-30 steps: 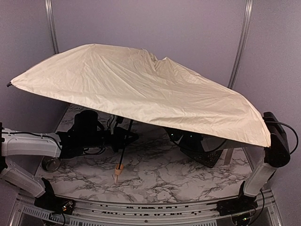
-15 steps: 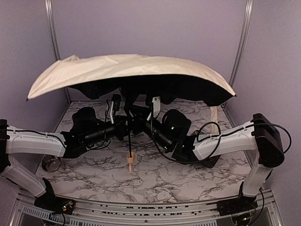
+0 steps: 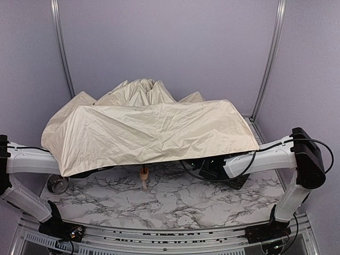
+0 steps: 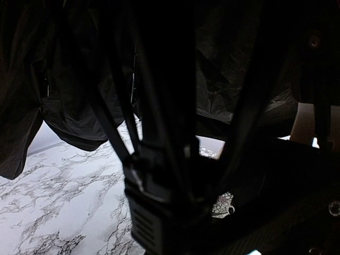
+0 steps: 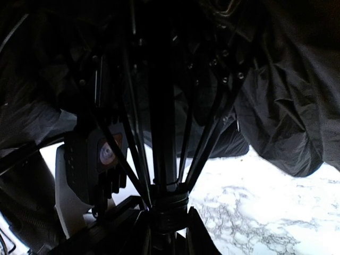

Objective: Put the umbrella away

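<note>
So the umbrella [image 3: 154,133] sags collapsed mid-table, canopy draped over both wrists. The left arm [image 3: 26,159] reaches in from 9 o'clock, the right arm [image 3: 271,154] from 3. The right gripper [image 5: 169,231] pinches its runner [image 5: 168,204]; the left gripper [image 4: 170,212] is closed, on what I can't tell.

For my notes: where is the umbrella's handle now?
In the top view, the handle shows under the front edge of the canopy, left of centre, above the table.

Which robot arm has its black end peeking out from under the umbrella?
The right arm: its black wrist shows below the umbrella, whereas the left arm disappears under it at its white casing.
</note>
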Controlling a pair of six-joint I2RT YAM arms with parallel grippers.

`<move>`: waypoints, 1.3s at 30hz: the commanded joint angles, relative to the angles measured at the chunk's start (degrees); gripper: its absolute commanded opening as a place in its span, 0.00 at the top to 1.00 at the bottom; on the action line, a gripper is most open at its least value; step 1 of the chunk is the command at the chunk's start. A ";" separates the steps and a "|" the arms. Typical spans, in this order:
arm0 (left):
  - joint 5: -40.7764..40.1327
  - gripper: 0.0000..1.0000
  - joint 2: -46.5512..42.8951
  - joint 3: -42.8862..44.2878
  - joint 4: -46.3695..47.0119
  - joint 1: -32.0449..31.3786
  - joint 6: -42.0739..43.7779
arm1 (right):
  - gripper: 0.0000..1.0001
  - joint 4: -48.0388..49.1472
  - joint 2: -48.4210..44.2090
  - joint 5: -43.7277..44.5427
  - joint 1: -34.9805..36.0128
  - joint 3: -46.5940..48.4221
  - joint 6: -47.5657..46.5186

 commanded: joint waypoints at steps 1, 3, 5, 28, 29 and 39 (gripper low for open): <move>7.74 0.99 -4.24 3.59 9.01 -1.69 6.95 | 1.00 -13.73 -0.53 -2.04 -2.88 -0.15 -3.49; 8.16 0.96 -5.37 1.40 5.32 -1.69 9.20 | 1.00 -13.21 -1.51 -2.26 -3.49 3.01 -7.80; 8.85 0.90 -7.09 0.51 -0.12 -1.68 12.44 | 1.00 -13.32 -1.99 -2.62 -3.95 6.28 -10.84; 13.32 0.28 -9.85 -10.17 -5.08 0.16 12.32 | 1.00 5.08 -2.34 2.75 -5.41 -0.36 -4.26; 13.30 0.27 -10.21 -10.80 -5.04 0.16 11.95 | 1.00 5.87 -2.86 3.39 -5.87 -2.26 -3.28; 26.46 0.14 2.44 -4.09 1.99 5.58 -5.27 | 1.00 10.93 4.24 9.09 -6.31 0.33 -9.27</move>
